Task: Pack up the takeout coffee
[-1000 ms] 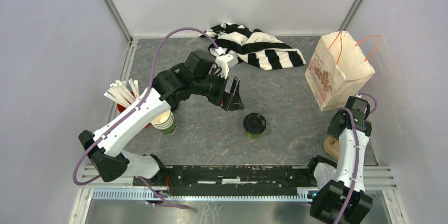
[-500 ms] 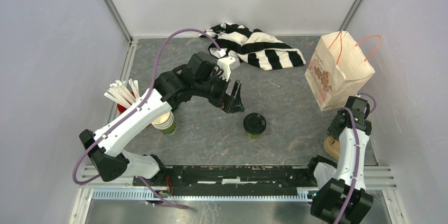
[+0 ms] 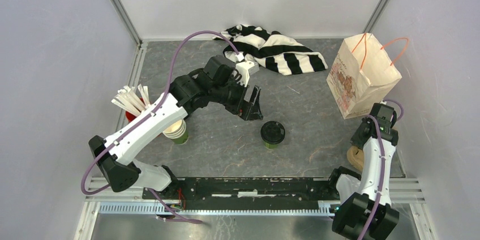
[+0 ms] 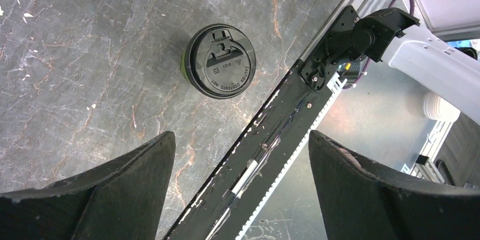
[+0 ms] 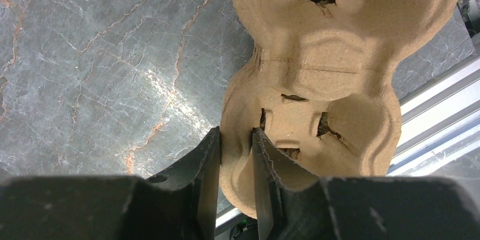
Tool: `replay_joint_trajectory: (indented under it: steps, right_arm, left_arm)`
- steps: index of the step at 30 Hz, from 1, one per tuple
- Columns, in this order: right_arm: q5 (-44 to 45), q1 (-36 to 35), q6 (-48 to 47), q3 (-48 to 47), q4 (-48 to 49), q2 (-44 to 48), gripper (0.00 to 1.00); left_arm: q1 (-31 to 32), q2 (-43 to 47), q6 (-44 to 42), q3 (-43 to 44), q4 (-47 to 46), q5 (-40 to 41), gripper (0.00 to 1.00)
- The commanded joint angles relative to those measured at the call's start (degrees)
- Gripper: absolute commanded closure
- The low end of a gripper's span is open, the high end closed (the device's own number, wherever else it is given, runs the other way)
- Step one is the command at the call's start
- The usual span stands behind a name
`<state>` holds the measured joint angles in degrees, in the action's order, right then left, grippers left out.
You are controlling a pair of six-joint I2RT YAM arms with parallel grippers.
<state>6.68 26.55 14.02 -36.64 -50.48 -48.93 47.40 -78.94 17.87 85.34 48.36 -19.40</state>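
Note:
The takeout coffee [image 3: 272,134], a green cup under a black lid, stands upright in the middle of the table; it also shows in the left wrist view [image 4: 220,60]. My left gripper [image 3: 250,104] is open and empty, hovering just behind and left of the cup. My right gripper [image 3: 378,132] is at the near right; in the right wrist view [image 5: 236,155] it is closing on the rim of a brown pulp cup carrier [image 5: 317,70], which shows at the table's near right edge [image 3: 355,158].
A brown paper bag [image 3: 362,76] with orange handles stands at the right. A striped cloth [image 3: 274,47] lies at the back. A stack of lidless green cups [image 3: 176,131] and a red holder of white sticks [image 3: 131,104] stand at the left.
My left gripper has barely moved above the table, staying open. The right arm, cup and bag have not moved.

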Motion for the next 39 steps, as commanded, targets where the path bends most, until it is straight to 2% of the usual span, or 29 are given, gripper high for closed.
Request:
replay_joint_trajectory:
  steps: [1, 11, 18, 25, 30, 35, 39]
  right_arm:
    - [0.8, 0.2, -0.5, -2.6, 0.5, 0.7, 0.71]
    - [2.9, 0.2, 0.2, -7.1, -3.1, 2.2, 0.72]
    - [3.8, 0.2, -0.5, -6.6, -4.0, 3.4, 0.72]
    - [6.4, 0.2, 0.2, -11.0, -7.4, 5.1, 0.91]
    - [8.2, 0.2, 1.8, -17.3, -10.9, 7.6, 0.95]
    - [2.9, 0.2, 1.7, -25.0, -11.2, 10.9, 0.96]
    - [-7.1, 0.2, -2.4, -35.5, -9.3, 11.9, 0.96]
  left_arm:
    - [0.2, -0.1, -4.3, 1.6, -0.5, -0.3, 0.07]
    - [0.2, -1.0, -5.3, 0.9, -1.0, -1.9, 0.07]
    - [0.2, -0.5, -5.5, -0.6, -1.2, -2.7, 0.07]
    - [-0.3, -0.5, -5.6, -1.7, -2.0, -3.5, 0.07]
    - [-0.7, 0.1, -5.3, -2.8, -2.8, -4.5, 0.07]
    - [-1.0, 0.5, -5.5, -4.2, -3.5, -4.2, 0.07]
    - [-1.8, 0.4, -5.2, -5.0, -4.1, -3.7, 0.07]
